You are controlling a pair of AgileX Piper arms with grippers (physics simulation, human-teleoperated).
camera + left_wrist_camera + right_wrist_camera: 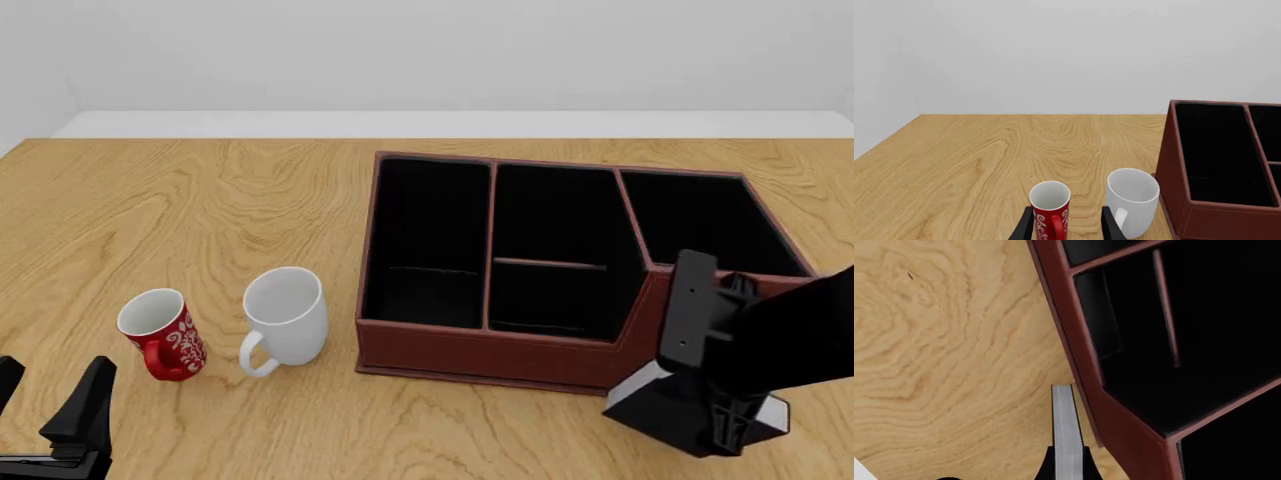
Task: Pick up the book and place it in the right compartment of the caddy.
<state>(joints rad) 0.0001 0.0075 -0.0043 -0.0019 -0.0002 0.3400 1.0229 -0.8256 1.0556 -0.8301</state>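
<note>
Front view: right jaws (pixel 714 425) pinch the boxy black book (pixel 667 400) beside the leather-look caddy (pixel 494 355); left jaws (pixel 47 400) spread.

right arm (pixel 787 345) hides book's (pixel 667 405) top | right pincer (pixel 1066 460) cut by frame edge

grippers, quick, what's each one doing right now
Left gripper: open, holding nothing, with the red mug beyond its fingertips.
Right gripper: shut on the book.
</note>
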